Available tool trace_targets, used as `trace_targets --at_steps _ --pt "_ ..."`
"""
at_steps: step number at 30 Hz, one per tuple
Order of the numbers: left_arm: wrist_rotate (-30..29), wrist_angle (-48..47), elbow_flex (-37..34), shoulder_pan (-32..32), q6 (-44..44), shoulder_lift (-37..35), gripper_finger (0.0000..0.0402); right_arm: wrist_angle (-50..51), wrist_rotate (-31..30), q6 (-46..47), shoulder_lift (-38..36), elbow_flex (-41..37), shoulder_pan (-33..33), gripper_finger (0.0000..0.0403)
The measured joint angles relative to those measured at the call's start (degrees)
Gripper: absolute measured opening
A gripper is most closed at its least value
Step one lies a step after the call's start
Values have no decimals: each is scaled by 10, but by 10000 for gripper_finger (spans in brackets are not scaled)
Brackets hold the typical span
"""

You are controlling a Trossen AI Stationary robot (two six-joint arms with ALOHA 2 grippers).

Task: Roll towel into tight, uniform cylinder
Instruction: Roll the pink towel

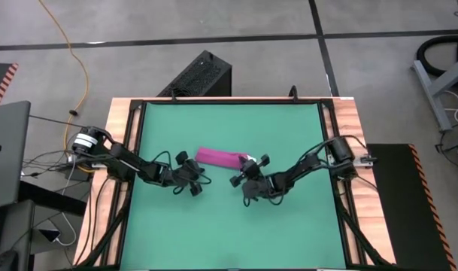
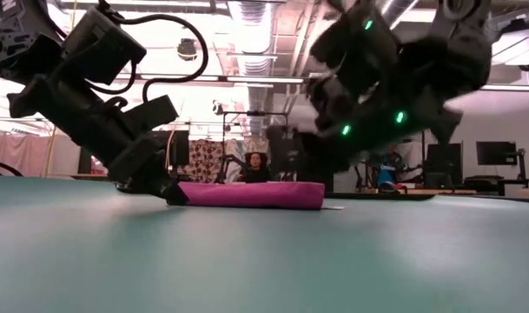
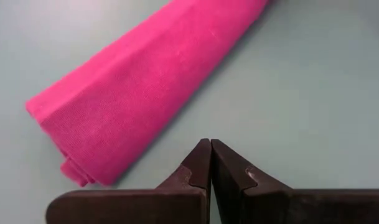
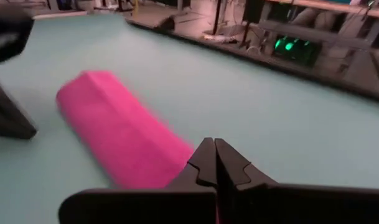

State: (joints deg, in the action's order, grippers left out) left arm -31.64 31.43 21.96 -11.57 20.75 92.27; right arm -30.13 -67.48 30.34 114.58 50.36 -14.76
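Lying mid-mat (image 1: 289, 218): pink roll (image 1: 219, 157), flattish. Left gripper (image 1: 192, 176) clenched empty at its left end; right gripper (image 1: 247, 175) clenched empty at its right. Advice: press evenly, snug both ends.

Soft woven cloth cylinder (image 3: 145, 81), matt mat (image 1: 229, 218)

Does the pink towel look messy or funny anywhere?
A little. The towel is rolled but looks flattened rather than round, and layered folds stick out at its end on the green mat. Nothing is spilled or broken.
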Motion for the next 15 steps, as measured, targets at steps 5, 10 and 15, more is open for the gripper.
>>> trace_targets --at_steps 5,10,15 --pt "20 11 0 0 10 -1 0 2 18 69 77 19 6 7" --pt "58 42 2 0 6 -13 0 37 14 142 100 23 9 7" --pt "54 48 40 -1 -75 -36 0 65 26 144 91 23 9 7"
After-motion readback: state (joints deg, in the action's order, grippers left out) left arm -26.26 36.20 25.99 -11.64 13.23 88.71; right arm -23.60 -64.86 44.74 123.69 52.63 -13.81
